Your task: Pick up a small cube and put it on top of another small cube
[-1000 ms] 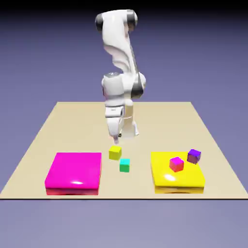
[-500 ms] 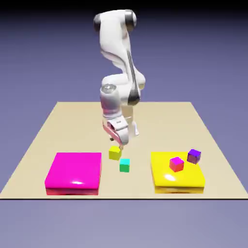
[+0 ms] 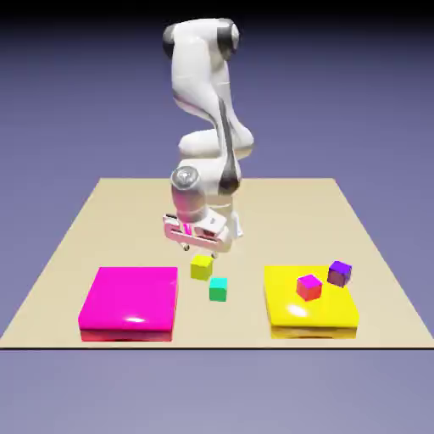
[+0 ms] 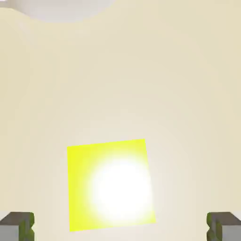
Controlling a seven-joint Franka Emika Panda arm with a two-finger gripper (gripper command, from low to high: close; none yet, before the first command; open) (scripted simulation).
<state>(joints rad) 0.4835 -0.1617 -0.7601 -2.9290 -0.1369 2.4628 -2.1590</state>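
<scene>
Rotated tool (image 3: 200,252) hovers above yellow cube (image 3: 201,268).

No text, label, brand, number or sign can be read in either view. The faces of the small yellow cube (image 3: 201,268), the teal-green cube (image 3: 219,290), the magenta slab (image 3: 130,302) and the yellow slab (image 3: 309,313) are plain colour with no markings. The white robot arm (image 3: 203,102) carries no legible lettering either.
</scene>
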